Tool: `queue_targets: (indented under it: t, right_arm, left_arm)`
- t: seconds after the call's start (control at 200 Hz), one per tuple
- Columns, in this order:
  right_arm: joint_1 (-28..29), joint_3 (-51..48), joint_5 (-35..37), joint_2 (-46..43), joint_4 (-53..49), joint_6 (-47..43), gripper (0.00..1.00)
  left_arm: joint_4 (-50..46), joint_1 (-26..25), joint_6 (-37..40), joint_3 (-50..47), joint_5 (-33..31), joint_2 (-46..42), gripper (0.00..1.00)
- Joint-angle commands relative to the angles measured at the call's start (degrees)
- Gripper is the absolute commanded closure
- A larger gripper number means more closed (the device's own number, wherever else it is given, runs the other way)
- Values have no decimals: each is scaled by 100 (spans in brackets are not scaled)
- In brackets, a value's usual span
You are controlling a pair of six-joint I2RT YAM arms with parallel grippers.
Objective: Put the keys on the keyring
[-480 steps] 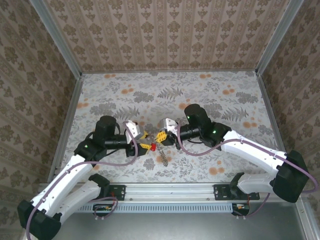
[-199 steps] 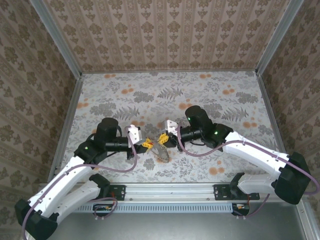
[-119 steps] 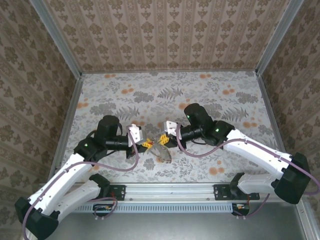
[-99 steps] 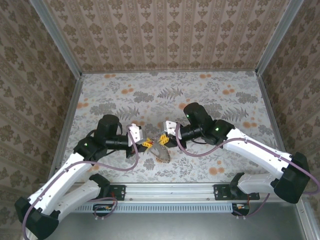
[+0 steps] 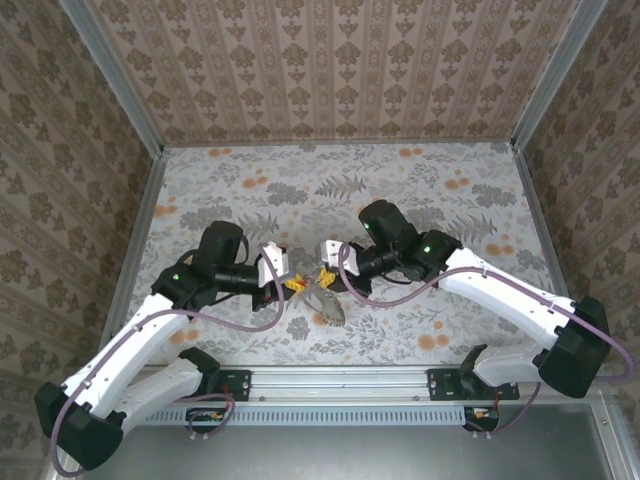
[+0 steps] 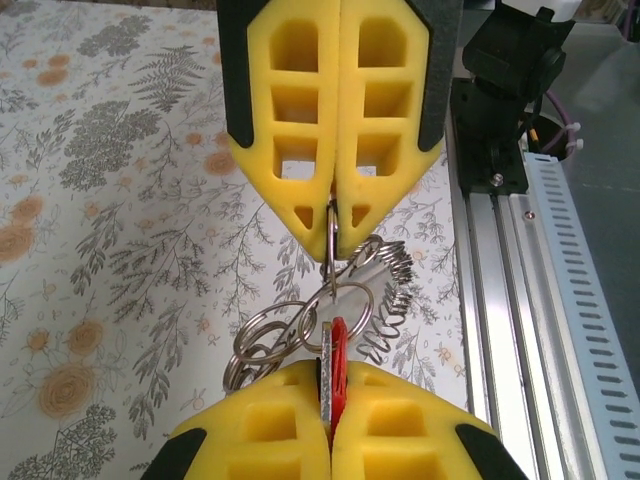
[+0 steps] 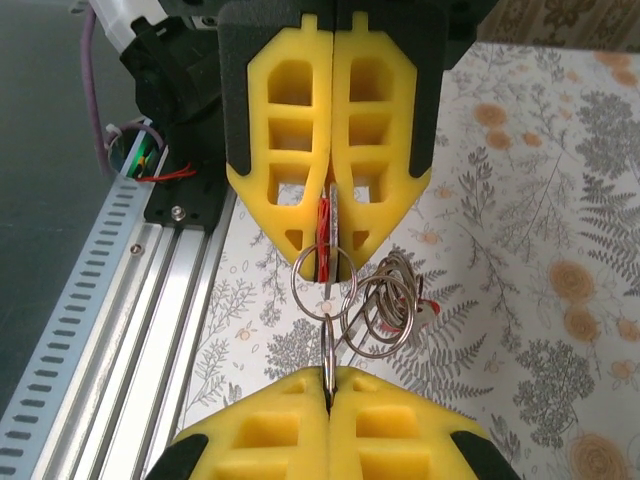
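Observation:
My two grippers meet tip to tip well above the floral table. The left gripper (image 5: 292,284) (image 6: 331,372) is shut on a red-headed key (image 6: 338,345), held edge-on with its silver blade beside the red. The right gripper (image 5: 320,273) (image 7: 328,375) is shut on one ring of the keyring (image 7: 327,345). A round silver ring (image 7: 325,280) lies across the key's tip (image 7: 323,225). More linked rings (image 7: 385,310) (image 6: 265,340) and a coiled chain (image 6: 395,295) hang beside it. A second red key with a whitish end (image 7: 428,306) sits behind the rings. The bundle (image 5: 326,303) dangles below the fingertips.
The aluminium rail with the arm bases (image 5: 340,382) (image 6: 540,300) (image 7: 150,300) runs close along the near edge, well clear of the grippers. Patterned walls (image 5: 330,70) and metal frame posts (image 5: 545,80) enclose the table (image 5: 400,180).
Both grippers have barely moved, staying tip to tip. The hanging chain seen 2.4 s ago still hangs under the fingertips.

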Motion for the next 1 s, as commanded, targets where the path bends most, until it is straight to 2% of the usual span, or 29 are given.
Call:
queue_targets:
  t: [0.0, 0.135, 0.27, 0.395, 0.45, 0.6, 0.775, 0.885, 1.0]
  right_arm:
    - [-69, 248, 311, 172, -747, -59, 100]
    - [-146, 219, -229, 176, -542, 53, 100]
    - [-179, 19, -249, 88, -206, 142, 100]
    - [-262, -446, -403, -151, 412, 178, 89]
    - [-303, -668, -605, -271, 722, 190, 83]
    - [-328, -996, -794, -497, 1193, 234, 70]
    - [-455, -1165, -716, -558, 1466, 392, 66]
    - [-573, -1496, -189, -706, 2021, 771, 63]
    - [-684, -1925, 819, -957, 2632, 1091, 59]
  left_arm:
    - [-549, 59, 416, 484, 173, 152, 100]
    - [-798, 27, 521, 786, 340, 449, 100]
    - [-944, 27, 603, 908, 494, 546, 100]
    - [-1219, 22, 802, 1036, 435, 549, 100]
    - [-1590, -14, 1175, 1179, 244, 516, 100]
    - [-2659, -202, 2652, 1870, -927, 481, 100]
    - [-3883, -406, 4026, 3011, -2036, 989, 100]
    - [-4432, -684, 4671, 3546, -3109, 1347, 100]
    - [-4444, -973, 5291, 3667, -4526, 1580, 100]
